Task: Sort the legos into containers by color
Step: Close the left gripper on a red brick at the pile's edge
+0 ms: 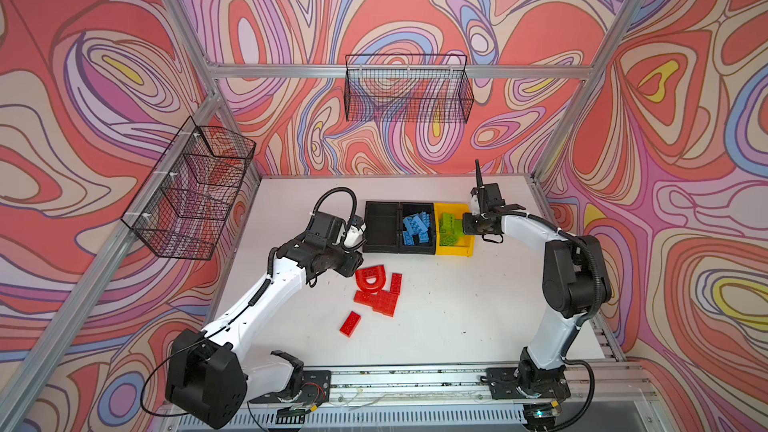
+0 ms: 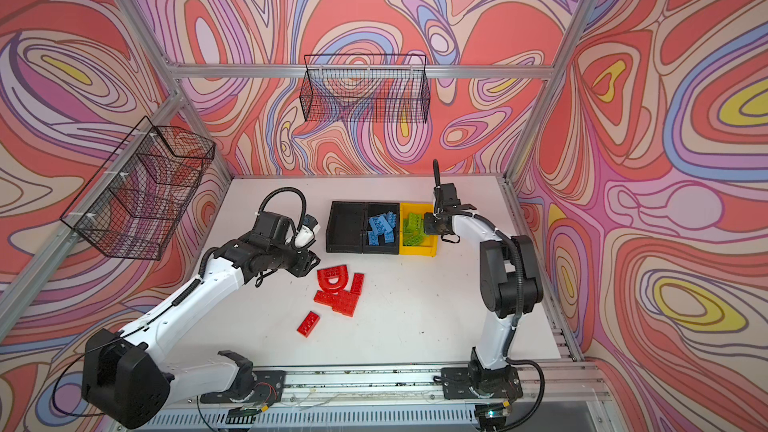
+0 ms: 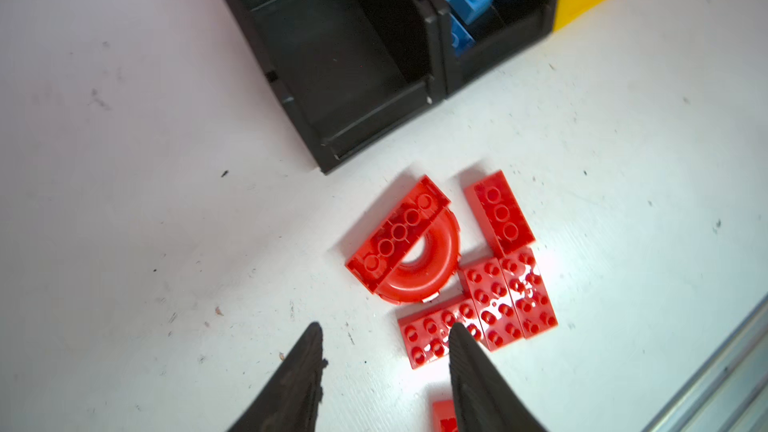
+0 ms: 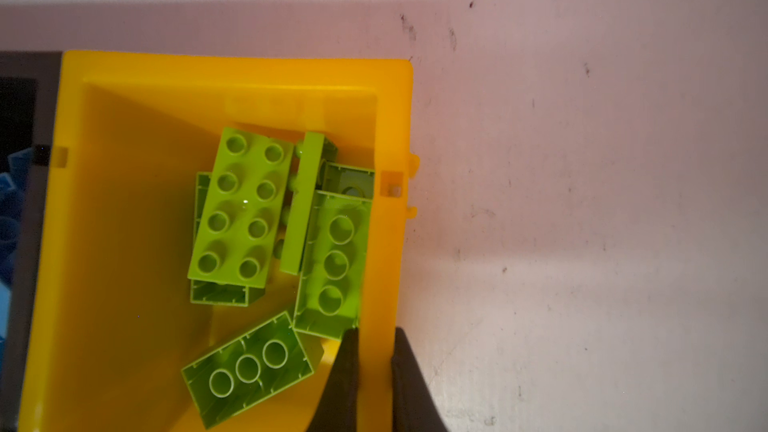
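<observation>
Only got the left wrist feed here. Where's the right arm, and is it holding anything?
Observer: The right gripper is at the yellow bin. Its fingers are clamped on the bin's outer wall, one inside and one outside. No brick is between them.
Operator: What's in that bin?
Observer: Only lime green bricks, loosely heaped.
Operator: Red sliver at my frame edge?
Observer: That's a whole red brick, lying alone, clear of the red pile.
</observation>
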You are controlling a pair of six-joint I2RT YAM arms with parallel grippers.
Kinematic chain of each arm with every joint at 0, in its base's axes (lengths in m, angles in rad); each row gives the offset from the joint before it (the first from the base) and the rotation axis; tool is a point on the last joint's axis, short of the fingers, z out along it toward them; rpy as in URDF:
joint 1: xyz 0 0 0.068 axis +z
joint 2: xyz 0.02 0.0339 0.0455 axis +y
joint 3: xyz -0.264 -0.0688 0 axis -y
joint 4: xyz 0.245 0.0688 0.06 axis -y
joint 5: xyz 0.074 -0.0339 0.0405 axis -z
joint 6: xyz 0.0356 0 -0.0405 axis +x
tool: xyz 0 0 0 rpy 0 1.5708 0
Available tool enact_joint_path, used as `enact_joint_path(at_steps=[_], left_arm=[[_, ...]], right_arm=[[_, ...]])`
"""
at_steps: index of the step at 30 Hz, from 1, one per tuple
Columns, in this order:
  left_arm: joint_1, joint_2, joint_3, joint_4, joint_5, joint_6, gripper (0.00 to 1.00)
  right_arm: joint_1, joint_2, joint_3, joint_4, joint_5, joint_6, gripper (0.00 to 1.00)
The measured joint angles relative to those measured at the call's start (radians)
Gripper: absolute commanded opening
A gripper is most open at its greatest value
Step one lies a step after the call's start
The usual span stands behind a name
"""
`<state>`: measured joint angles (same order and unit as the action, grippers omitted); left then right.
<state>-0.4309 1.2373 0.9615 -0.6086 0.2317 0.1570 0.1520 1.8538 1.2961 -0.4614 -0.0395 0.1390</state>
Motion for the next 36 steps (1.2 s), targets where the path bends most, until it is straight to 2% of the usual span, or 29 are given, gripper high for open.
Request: enact_joint_path(at_steps=[5,8,10,13,19,30,36], left_arm=[[-0.101,-0.03,-0.103,-0.085,0.011,0.139,0.61],[-0.107,-0.033,-0.116,-0.146,-0.006,0.146,0.62],[-0.113,-0.047,-0.116,-0.155,-0.039,0.144,0.66],[-0.121,-0.065,-0.113,-0.157,-0.069,0.122,0.67],[-0.137,0.037,-0.096,-0.211,-0.08,0.163,0.69],[-0.285,0.126,-0.13,-0.306,-0.105,0.21,0.69],[-0.296,0.197,-0.14,-0.303,-0.166,0.201,0.72]], right_arm=[[0.0,-0.002,-0.002,0.002,-0.005,-0.001,0.11],[0.0,-0.004,-0.006,0.003,-0.01,0.0,0.11],[0.0,-0.005,-0.007,0.002,-0.014,0.0,0.11],[0.0,-0.006,-0.008,0.003,-0.016,-0.001,0.11],[0.0,-0.006,-0.01,0.006,-0.022,-0.001,0.1],[0.0,-0.009,-0.017,0.016,-0.03,-0.001,0.1],[-0.001,-0.009,-0.017,0.017,-0.032,-0.001,0.1]])
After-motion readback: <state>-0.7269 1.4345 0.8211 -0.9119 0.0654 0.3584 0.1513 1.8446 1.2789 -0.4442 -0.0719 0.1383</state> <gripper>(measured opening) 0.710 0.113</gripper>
